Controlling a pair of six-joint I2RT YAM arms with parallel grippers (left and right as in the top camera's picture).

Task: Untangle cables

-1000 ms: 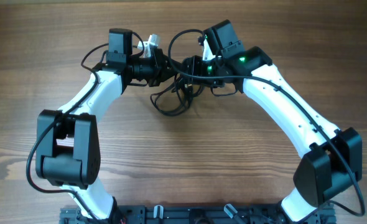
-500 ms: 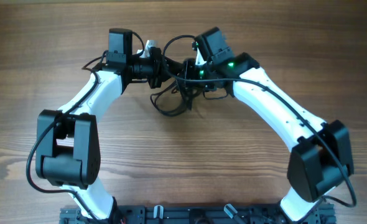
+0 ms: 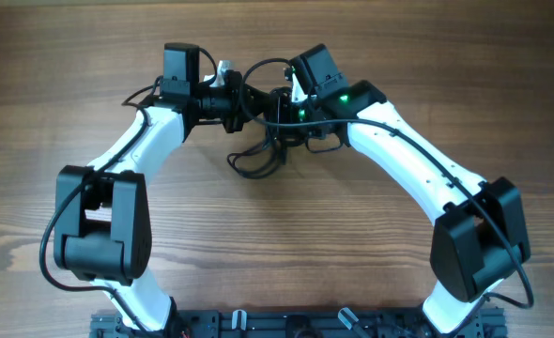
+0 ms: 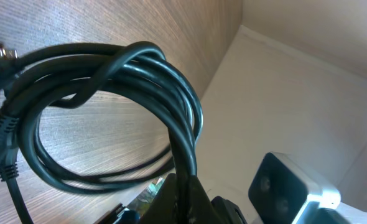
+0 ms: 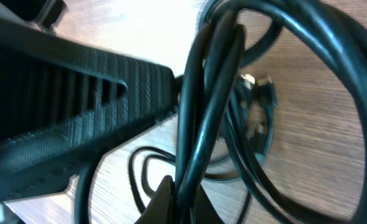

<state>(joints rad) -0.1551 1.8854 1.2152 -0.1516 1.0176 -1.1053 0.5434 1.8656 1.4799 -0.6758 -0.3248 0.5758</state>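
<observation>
One wooden table (image 3: 286, 253) is in view; two white-and-black arms reach over it, the left arm (image 3: 144, 141) and the right arm (image 3: 408, 155); they end in two grippers, the left gripper (image 3: 249, 98) and the right gripper (image 3: 279, 105); one tangled bundle of thin black cables (image 3: 256, 161) shows, its separate cords uncountable; two green lights (image 3: 343, 97) glow.

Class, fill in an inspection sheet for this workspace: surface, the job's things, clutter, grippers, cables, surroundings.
Surface: wooden table, bare grain showing.
Job's things: thin black cables, one tangled bundle of loops between the two grippers.
Clutter: nothing seen.
Grippers: left gripper shut on the cables; right gripper shut on the cables; the two are close together over the far middle of the table.
Cables: thicker black arm wires run along both arms.
Surroundings: black rail at the table's near edge; pale wall in the left wrist view.
</observation>
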